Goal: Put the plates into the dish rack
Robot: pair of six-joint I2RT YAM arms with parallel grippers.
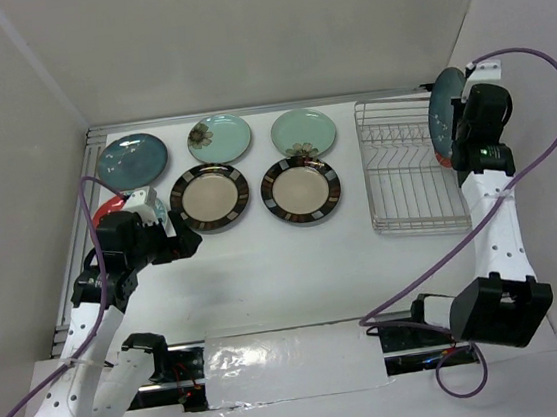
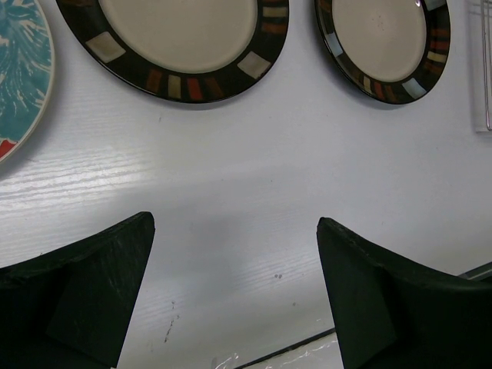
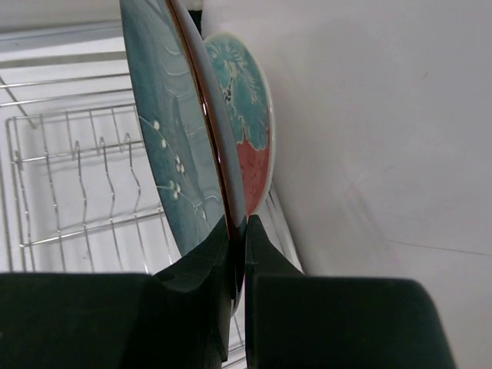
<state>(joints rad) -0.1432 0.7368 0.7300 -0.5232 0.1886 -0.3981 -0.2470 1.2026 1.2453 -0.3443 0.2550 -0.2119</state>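
From above, the right gripper (image 1: pixel 455 138) was clamped on a dark teal plate (image 1: pixel 442 107), held on edge over the far right corner of the dish rack (image 1: pixel 399 205). On the table (image 1: pixel 286 278) lay other plates (image 1: pixel 302 132), flat. The left gripper (image 1: pixel 187 241) hovered near a striped-rim plate (image 1: pixel 209 197).

At the left wrist, its fingers (image 2: pixel 92 292) stood wide apart over bare table, grasping nothing.

At the right wrist, the fingers (image 3: pixel 200 269) pinched the teal plate's rim. A red plate with teal flowers (image 3: pixel 247 115) stood upright just beside it.

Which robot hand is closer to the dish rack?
Right. The right gripper holds a teal plate at the right side of the dish rack; the left gripper is across the table, by striped plates.
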